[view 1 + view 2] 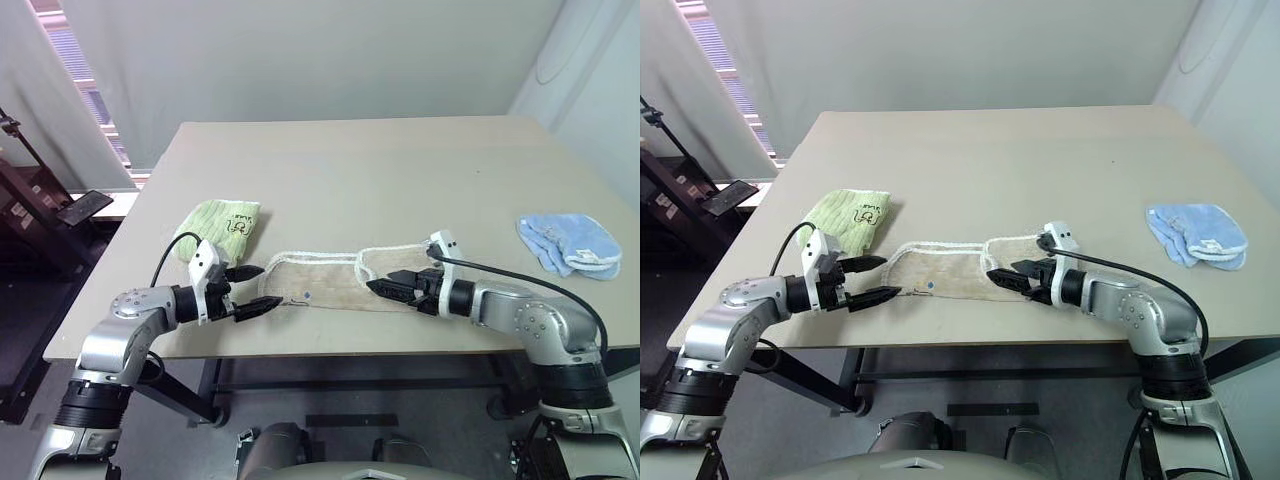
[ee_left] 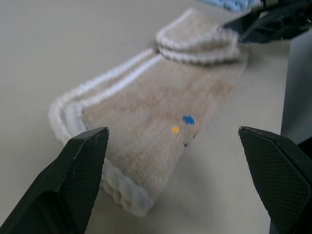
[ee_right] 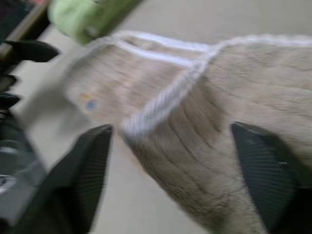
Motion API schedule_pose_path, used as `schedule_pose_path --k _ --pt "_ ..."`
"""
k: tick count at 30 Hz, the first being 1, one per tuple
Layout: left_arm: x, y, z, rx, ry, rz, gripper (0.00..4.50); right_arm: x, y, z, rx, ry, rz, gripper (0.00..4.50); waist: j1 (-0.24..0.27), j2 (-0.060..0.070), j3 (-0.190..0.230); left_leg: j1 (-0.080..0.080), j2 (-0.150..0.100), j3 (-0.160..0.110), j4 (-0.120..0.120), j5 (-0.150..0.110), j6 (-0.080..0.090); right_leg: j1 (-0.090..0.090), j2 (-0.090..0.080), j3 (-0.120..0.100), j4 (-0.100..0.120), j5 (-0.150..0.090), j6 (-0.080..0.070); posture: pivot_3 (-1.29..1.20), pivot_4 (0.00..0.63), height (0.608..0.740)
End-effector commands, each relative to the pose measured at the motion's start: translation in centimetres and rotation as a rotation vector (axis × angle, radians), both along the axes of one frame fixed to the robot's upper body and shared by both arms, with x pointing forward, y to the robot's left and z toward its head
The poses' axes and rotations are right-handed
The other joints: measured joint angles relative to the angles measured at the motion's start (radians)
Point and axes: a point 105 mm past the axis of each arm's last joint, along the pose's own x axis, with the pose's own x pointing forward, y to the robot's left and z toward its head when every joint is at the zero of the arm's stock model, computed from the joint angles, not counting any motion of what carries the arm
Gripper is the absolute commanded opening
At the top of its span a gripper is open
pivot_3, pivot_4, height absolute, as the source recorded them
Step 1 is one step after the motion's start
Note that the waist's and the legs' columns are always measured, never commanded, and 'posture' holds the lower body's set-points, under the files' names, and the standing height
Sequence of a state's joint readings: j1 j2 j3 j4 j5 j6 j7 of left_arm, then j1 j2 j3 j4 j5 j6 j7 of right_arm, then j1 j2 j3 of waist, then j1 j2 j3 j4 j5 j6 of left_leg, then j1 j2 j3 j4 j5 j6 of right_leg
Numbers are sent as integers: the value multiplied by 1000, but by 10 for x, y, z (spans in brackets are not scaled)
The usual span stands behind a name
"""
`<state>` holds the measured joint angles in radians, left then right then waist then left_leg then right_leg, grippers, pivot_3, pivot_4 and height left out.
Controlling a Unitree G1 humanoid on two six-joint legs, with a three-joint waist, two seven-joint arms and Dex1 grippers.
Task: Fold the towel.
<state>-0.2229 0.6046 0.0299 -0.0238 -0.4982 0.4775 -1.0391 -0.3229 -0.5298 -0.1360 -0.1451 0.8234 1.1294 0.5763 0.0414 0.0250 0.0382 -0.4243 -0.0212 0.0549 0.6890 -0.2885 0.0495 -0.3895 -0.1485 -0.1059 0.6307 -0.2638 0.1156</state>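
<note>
The beige towel (image 1: 325, 282) with its white corded edge lies flat along the table's front edge. Its right end (image 2: 197, 41) is folded back over itself. My left gripper (image 1: 260, 289) is open at the towel's left end, one finger on each side of that corner, with nothing held. In the left wrist view its fingers (image 2: 78, 180) stand wide apart before the towel (image 2: 146, 97). My right gripper (image 1: 385, 284) is open over the folded right end. In the right wrist view its fingers (image 3: 87, 170) stand apart on either side of the towel (image 3: 204, 146).
A small light-green cloth (image 1: 222, 225) lies just behind the towel's left end. A small light-blue cloth (image 1: 568, 243) sits near the table's right edge. The tan table (image 1: 380, 170) stretches bare behind the towel. Dark furniture stands off its left side.
</note>
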Motion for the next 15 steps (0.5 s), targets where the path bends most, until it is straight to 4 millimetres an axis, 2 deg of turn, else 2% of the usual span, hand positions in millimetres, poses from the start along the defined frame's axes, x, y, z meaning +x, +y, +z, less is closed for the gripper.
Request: schedule_pose_path --k 1,4,5,7,8,10,15 --pt "5 -2 39 -98 -70 -26 4500 -3 -11 62 148 -188 19 4172 0 -1 1 0 0 0 0 0 0 0 0 0 0 0 0 0 0 715" --pt "8 -11 58 -165 -90 -69 4500 8 -29 91 241 -334 -100 4172 -2 -3 1 0 0 0 0 0 0 1 0 0 0 0 0 0 0 715" --pt "10 -18 66 -194 -96 -97 4500 11 -33 93 237 -358 -121 4172 -2 -3 1 0 0 0 0 0 0 1 0 0 0 0 0 0 0 715" --pt "16 -34 72 -217 -103 -149 4500 19 -39 84 210 -347 -149 4172 -2 -4 1 0 0 0 0 0 0 3 0 0 0 0 1 0 0 715" --pt "20 -42 73 -220 -113 -164 4323 22 -40 79 201 -340 -151 4002 -1 -4 1 0 0 0 0 1 0 3 1 0 1 0 1 0 0 715" --pt "31 -58 72 -224 -113 -184 3864 18 -36 72 208 -349 -91 3531 -1 -4 1 1 -1 0 0 2 1 6 1 0 1 1 2 0 0 715" --pt "43 -105 59 -183 -130 -306 2146 22 -39 48 173 -332 -60 1786 -6 -5 1 1 -2 1 0 3 2 7 1 0 1 1 2 0 0 715"
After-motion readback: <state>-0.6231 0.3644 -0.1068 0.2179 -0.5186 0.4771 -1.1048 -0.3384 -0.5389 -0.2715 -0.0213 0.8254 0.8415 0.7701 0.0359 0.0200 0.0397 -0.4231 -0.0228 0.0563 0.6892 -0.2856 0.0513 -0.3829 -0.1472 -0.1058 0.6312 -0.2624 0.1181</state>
